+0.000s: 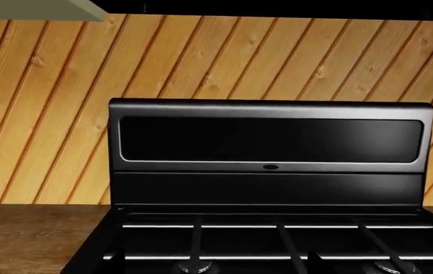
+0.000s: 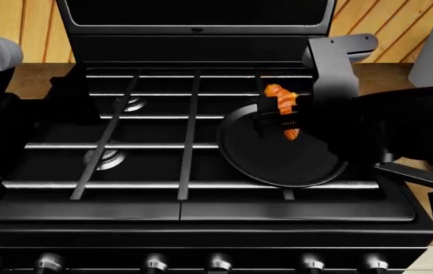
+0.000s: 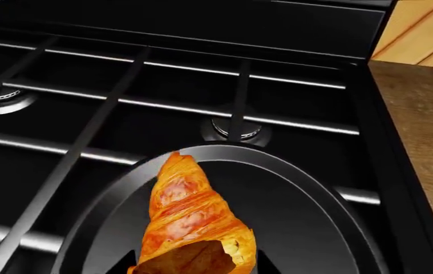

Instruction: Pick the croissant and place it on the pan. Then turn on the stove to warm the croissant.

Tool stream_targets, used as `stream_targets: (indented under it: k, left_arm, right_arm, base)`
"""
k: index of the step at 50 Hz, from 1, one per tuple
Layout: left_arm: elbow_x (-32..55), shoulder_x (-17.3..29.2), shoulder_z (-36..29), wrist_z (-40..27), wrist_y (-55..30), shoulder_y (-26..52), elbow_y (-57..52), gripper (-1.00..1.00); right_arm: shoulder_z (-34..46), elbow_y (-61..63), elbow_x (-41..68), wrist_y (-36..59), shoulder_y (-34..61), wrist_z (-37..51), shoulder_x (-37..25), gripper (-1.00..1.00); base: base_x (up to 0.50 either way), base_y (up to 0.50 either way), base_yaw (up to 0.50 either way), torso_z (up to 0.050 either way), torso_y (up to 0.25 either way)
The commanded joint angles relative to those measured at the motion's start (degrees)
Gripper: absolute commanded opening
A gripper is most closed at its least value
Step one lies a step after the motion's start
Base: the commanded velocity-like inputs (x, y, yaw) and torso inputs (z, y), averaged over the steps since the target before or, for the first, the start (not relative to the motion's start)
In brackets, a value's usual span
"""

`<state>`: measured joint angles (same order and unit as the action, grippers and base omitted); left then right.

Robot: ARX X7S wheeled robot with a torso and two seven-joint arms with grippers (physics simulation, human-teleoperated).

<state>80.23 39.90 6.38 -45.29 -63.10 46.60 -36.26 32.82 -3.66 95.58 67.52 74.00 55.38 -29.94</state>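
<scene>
- Nearest me: row of silver-black knobs [image 2: 155, 264] on the front of the large black gas stove [image 2: 86, 220], untouched I'd say; needed for the heating step.
- Mid: my right gripper [image 2: 277, 117] pinches the small golden-orange ridged croissant [image 2: 283, 108], holding it over the round matte black pan [image 2: 277, 162], presumably so it drops inside the rim.
- Left gripper partly visible at the left; it's empty.
- Far: wooden plank wall [image 1: 41, 114].

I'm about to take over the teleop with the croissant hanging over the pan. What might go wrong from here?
1. The croissant hangs from the right gripper over the pan, inside its rim; released beyond the rim, it may roll onto the stove grates.
2. The pan sits at the stove's right side, so the right arm could nudge it while withdrawing.
</scene>
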Motion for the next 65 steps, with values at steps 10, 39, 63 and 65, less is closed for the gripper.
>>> stream_targets:
  k: [10,39,63,65]
  left_arm:
    - [0.22,0.29,-0.33,-0.32,0.41,-0.02,0.07,1.00]
    - [0.48,0.86,-1.00,-0.31,0.80,0.11,0.17,1.00]
    - [-0.17,1.24,-1.49,0.22,1.49,0.02,-0.04,1.00]
    - [-0.24,1.25,-1.52,0.30,1.58,0.00,-0.06,1.00]
  right_arm:
    - [0.55,-0.85,0.00,0.04,-0.59,0.26,-0.31,-1.00]
    - [1.68,-0.93,-1.14,-0.86,-2.17,-1.04,-1.06,-1.00]
    - [0.97,0.93,0.86,-1.71,-2.30,-0.02,-1.53,1.00]
    - [0.89,1.14,1.03,-1.81,-2.31,0.18,-1.57,1.00]
  base:
    - [0.00,0.00,0.00,0.000,0.000]
    - [0.00,0.00,0.00,0.000,0.000]
    - [0.00,0.00,0.00,0.000,0.000]
    - [0.00,0.00,0.00,0.000,0.000]
